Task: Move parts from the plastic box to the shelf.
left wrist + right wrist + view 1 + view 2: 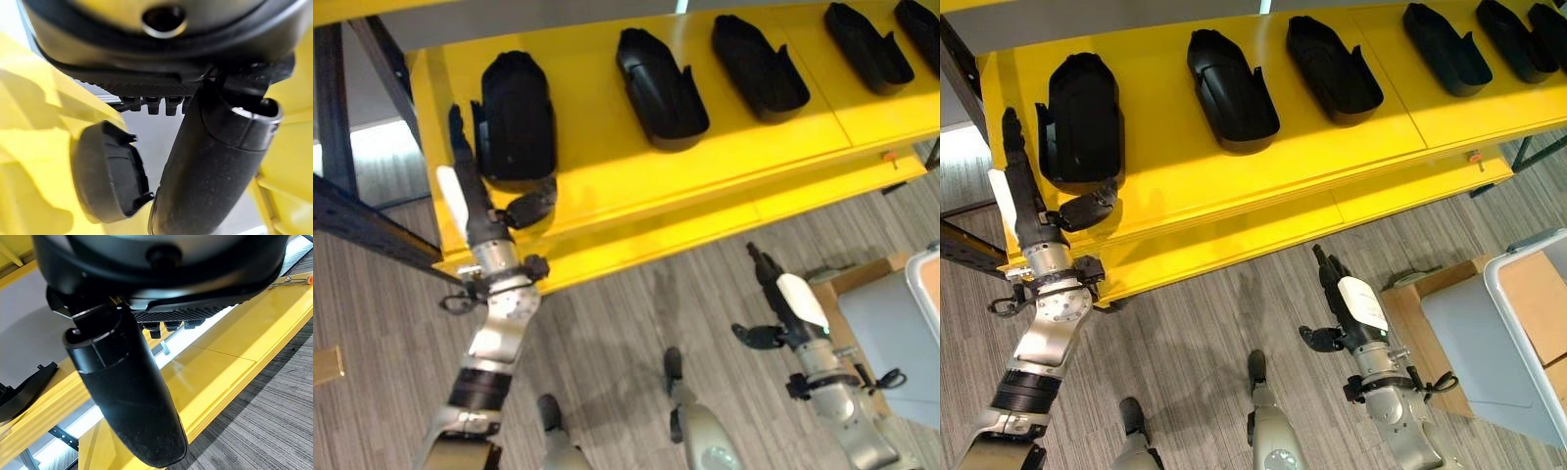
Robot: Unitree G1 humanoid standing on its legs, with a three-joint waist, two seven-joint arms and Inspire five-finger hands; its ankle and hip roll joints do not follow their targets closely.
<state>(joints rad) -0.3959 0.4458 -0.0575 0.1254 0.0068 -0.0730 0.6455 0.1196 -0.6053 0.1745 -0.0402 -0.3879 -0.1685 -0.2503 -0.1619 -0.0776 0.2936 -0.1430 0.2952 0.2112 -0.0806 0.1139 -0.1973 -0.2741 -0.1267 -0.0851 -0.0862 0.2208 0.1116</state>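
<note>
You have six parts (661,88) on the shelf (607,186); both hands, left hand (475,211) and right hand (783,304), hold nothing, fingers straight.

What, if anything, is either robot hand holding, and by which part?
Nothing. The left hand rests with straight fingers beside the leftmost black part on the yellow shelf, its thumb at the part's near end. The right hand hangs over the floor.
</note>
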